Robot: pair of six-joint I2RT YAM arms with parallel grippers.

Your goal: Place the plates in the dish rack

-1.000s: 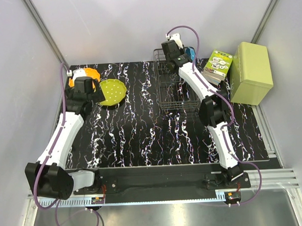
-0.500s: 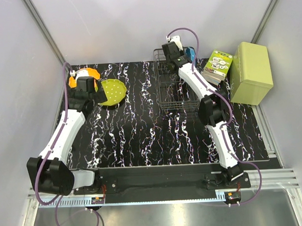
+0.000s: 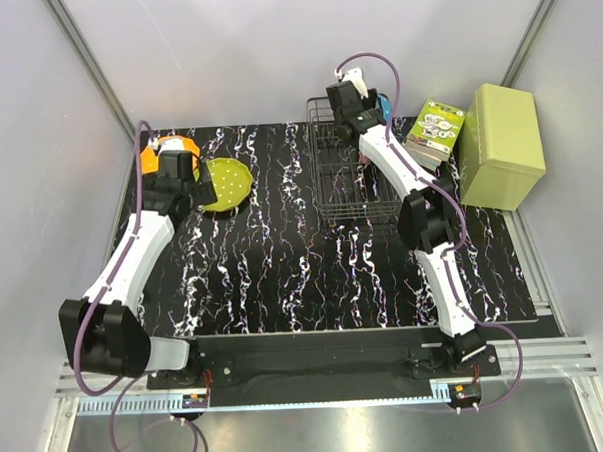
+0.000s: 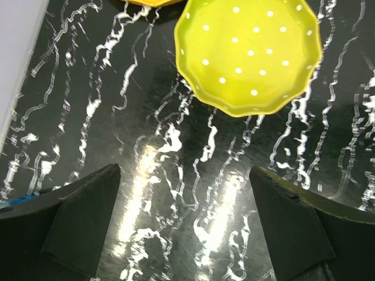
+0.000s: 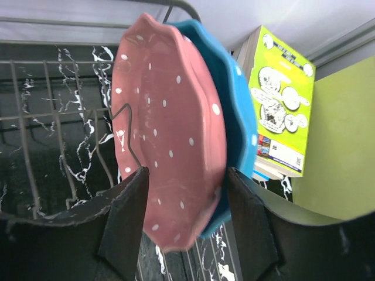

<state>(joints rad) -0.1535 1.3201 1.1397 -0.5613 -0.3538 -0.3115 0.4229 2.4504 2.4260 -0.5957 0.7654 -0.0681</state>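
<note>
Your right end effector [image 5: 187,175] is at the far end of the dish rack [image 5: 58,61], with only the pink plate standing on edge between its fingers. The pink plate [image 5: 170,134] fills the middle of the gap, its dotted face turned toward 1 finger [image 5: 129,222]. The blue plate [image 5: 239,111] stands right behind it, touching or nearly so, on the side of the other finger. Both fingers flank only the pink plate, but you cannot tell from the wrist view whether the pads press on the plate or stand just clear of it. A bent rack wire crosses in front of the pink plate's lower face. Beyond the blue plate, on that same side of the end effector, lies a stack of books with a printed green-and-white cover [image 5: 278,111], and the light green box [image 5: 345,152] is just past it.

Your left end effector [image 4: 184,170] is spread wide and holds nothing; bare tabletop [image 4: 146,105] shows between its 2 fingers. The yellow-green plate [image 4: 249,52] lies flat just ahead of the fingertips, off-centre toward 1 finger and apart from both. The orange plate [image 3: 185,144] lies farther ahead, just beside the yellow-green one, and in the overhead view the wrist covers most of it. These 2 plates are well apart from the dish rack
</note>
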